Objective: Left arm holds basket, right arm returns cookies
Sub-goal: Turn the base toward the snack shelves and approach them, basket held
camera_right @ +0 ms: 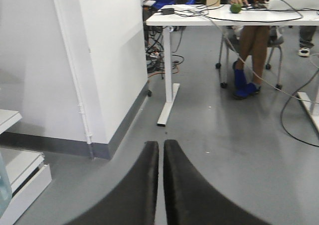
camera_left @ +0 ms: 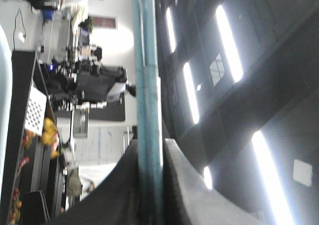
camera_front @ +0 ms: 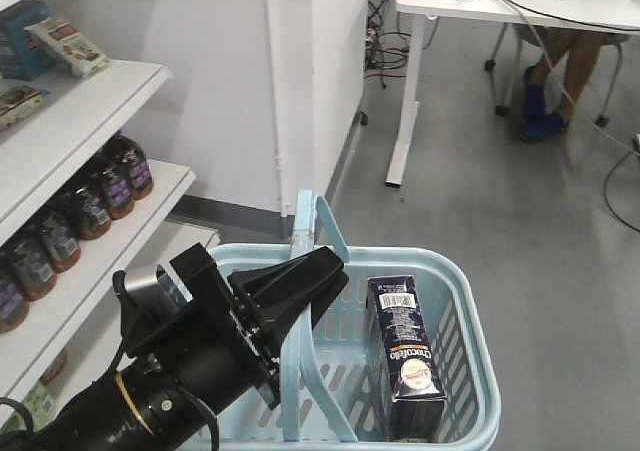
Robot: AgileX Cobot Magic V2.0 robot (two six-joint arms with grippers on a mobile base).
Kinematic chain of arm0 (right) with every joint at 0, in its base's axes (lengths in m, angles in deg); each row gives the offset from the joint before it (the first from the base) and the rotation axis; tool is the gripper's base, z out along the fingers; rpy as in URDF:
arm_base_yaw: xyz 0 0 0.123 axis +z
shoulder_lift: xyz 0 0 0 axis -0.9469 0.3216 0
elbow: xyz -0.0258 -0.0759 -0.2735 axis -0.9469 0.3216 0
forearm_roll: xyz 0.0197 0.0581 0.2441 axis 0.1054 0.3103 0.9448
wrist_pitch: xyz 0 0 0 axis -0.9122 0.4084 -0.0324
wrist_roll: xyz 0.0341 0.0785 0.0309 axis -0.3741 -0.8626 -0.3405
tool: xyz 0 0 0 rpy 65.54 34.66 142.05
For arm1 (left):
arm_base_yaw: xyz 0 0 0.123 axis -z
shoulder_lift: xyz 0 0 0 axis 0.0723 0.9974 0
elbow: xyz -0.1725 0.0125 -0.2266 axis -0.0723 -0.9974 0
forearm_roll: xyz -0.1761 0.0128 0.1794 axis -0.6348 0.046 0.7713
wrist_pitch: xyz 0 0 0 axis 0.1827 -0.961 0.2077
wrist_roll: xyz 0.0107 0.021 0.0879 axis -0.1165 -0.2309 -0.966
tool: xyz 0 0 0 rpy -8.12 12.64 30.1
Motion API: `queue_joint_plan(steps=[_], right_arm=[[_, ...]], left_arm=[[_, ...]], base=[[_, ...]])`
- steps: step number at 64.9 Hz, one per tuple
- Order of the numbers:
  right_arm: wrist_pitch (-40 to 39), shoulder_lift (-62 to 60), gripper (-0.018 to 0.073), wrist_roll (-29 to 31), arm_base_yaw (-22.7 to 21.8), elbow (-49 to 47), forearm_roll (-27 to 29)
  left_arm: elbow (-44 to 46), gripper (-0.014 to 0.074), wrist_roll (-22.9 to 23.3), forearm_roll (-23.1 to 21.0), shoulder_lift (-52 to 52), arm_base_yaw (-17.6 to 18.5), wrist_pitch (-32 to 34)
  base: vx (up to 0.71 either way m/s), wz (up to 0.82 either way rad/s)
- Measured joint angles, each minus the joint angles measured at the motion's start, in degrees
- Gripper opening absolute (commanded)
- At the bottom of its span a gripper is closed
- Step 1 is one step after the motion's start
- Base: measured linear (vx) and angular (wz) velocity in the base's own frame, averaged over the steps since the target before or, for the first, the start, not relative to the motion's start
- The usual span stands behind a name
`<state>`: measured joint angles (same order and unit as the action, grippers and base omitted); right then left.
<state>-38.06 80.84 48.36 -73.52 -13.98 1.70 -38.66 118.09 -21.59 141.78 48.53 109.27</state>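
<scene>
The pale blue basket (camera_front: 455, 281) hangs low in the front view, its hoop handle (camera_front: 326, 217) standing up. My left gripper (camera_front: 318, 276), black and pointed, is shut on that handle; in the left wrist view the blue handle bar (camera_left: 149, 85) runs straight between the two dark fingers (camera_left: 179, 185). The cookies (camera_front: 405, 356), a dark navy carton with a white barcode label, stand upright inside the basket against its right wall. My right gripper (camera_right: 161, 145) shows only in its wrist view, shut with nothing between its fingers, over grey floor.
White shelves (camera_front: 100, 101) on the left carry dark bottles (camera_front: 110, 186) and boxes (camera_front: 65, 43). A white pillar (camera_front: 315, 81) rises behind the basket. Further back is a white desk (camera_front: 520, 6) with a seated person's legs (camera_front: 560, 71) and cables on the floor.
</scene>
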Motion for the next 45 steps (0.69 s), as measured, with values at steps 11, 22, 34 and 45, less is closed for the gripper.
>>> queue_joint_plan(steps=[11,22,34,45], right_arm=[[0.0,0.0,-0.0006,0.0,0.0,0.0,0.0],[0.0,0.0,-0.0006,0.0,0.0,0.0,0.0],[0.0,0.0,-0.0006,0.0,0.0,0.0,0.0],[0.0,0.0,-0.0006,0.0,0.0,0.0,0.0]], left_arm=[[0.0,-0.0003,0.0,0.0,0.0,0.0,0.0],[0.0,-0.0003,0.0,0.0,0.0,0.0,0.0],[0.0,-0.0003,0.0,0.0,0.0,0.0,0.0],[0.0,-0.0003,0.0,0.0,0.0,0.0,0.0]], base=[[0.12,0.51],[0.11,0.48],[0.11,0.46],[0.1,0.44]])
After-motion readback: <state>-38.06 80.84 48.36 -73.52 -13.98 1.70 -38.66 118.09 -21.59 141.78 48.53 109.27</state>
